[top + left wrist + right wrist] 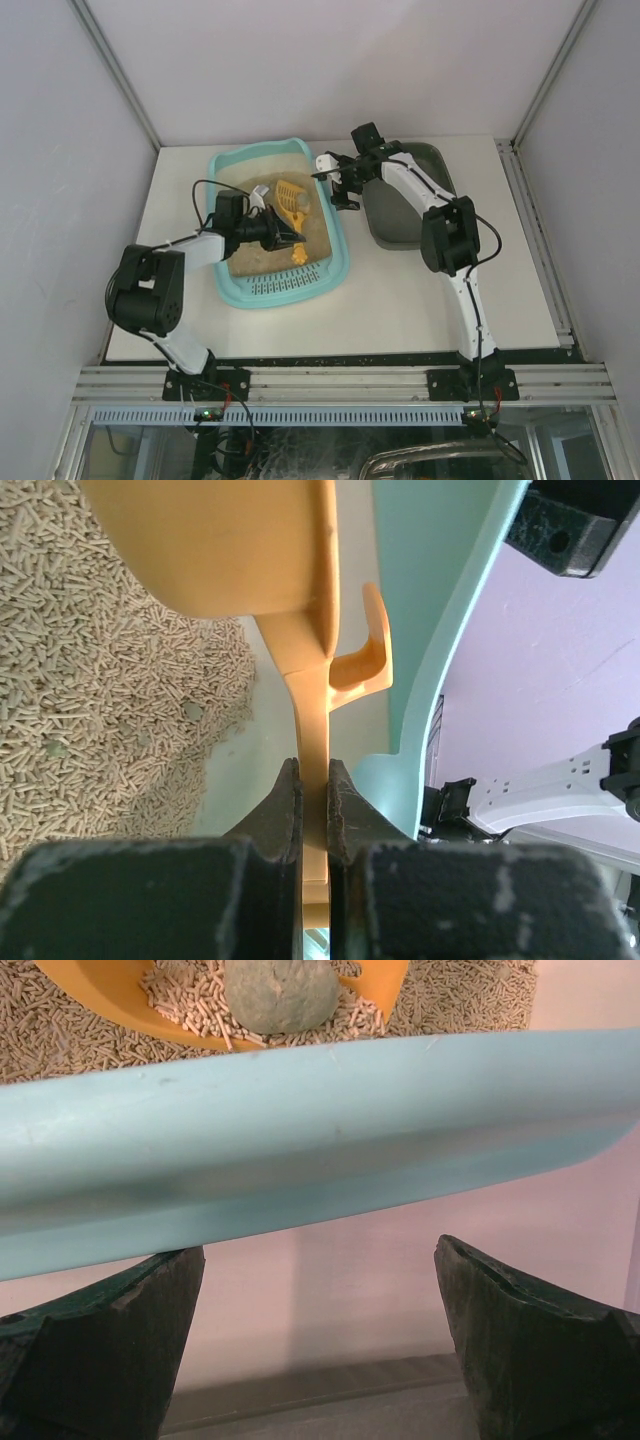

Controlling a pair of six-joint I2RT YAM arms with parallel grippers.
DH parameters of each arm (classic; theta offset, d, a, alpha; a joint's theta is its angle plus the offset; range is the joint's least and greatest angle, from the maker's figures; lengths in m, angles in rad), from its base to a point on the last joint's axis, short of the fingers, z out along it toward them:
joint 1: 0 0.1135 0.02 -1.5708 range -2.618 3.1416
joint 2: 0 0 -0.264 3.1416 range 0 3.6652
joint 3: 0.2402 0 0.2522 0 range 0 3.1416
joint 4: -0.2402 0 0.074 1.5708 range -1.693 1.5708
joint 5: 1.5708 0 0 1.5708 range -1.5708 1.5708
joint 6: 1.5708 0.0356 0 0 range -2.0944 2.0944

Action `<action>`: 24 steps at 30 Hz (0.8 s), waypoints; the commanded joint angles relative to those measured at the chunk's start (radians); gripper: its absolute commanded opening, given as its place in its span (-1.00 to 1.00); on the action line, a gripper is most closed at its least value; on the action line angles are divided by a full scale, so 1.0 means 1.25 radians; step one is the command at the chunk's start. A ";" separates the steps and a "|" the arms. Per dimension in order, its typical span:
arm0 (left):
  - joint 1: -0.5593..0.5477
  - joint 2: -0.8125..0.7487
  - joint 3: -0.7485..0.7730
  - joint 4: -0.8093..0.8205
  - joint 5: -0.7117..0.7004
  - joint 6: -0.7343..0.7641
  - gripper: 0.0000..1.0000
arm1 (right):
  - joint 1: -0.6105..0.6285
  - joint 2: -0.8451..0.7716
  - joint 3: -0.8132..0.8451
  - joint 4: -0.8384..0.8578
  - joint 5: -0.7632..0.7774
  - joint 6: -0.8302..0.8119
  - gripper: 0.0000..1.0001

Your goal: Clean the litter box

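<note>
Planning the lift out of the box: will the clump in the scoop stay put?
The clump looks rounded, so it may roll if the scoop tilts. Loose pellets under it probably slide easily. It seems solid, likely holding together.

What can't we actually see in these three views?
- Top view: scoop load too small to make out; right arm covers much of the grey tray.
- Left wrist: scoop bowl cut off by top edge, its inside not visible.
- Right wrist: litter box rim hides most litter; scoop cut by top edge.

Light-teal litter box (283, 290); yellow-orange scoop (291, 200); tan litter (100, 730); grey-green clump (280, 995); dark grey tray (390, 225)
</note>
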 commanded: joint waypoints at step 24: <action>0.077 -0.396 -0.270 0.362 -0.001 -0.178 -1.00 | -0.055 -0.468 -0.389 0.035 0.078 0.265 1.00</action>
